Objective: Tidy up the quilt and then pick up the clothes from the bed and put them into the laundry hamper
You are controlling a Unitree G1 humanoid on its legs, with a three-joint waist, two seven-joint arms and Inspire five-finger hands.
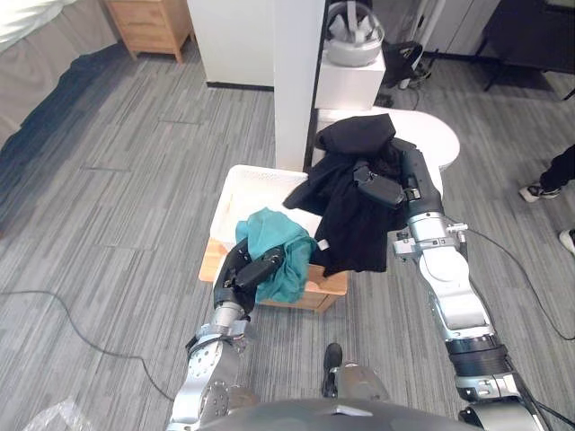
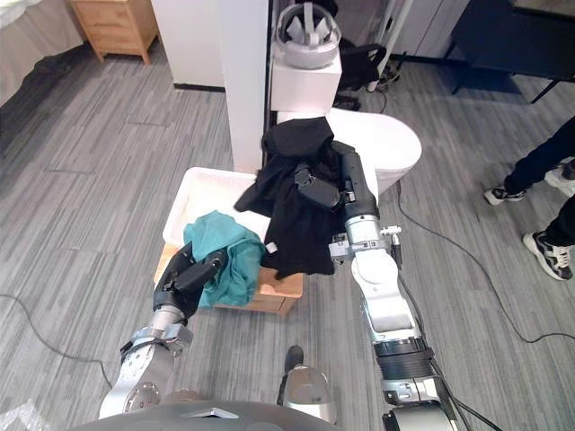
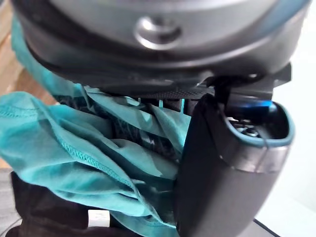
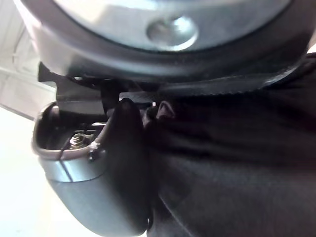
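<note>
While one hamper (image 1: 235, 189) sits below | left fingers (image 1: 265, 267) grip teal garment (image 1: 269, 233) | right fingers (image 1: 377, 187) grip black garment (image 1: 350, 224)

Wooden nightstand (image 1: 148, 25) at upper left, round white table (image 1: 437, 136) beside white pillar (image 1: 296, 81), person's shoe (image 1: 537, 191) at right

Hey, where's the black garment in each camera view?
Left eye view: black garment centre-right, gripped by the right hand.
Right eye view: near centre, same grip.
Left wrist view: dark cloth past the teal garment.
Right wrist view: pressed against the thumb.
Shared landmark: teal garment, in the left hand.
</note>
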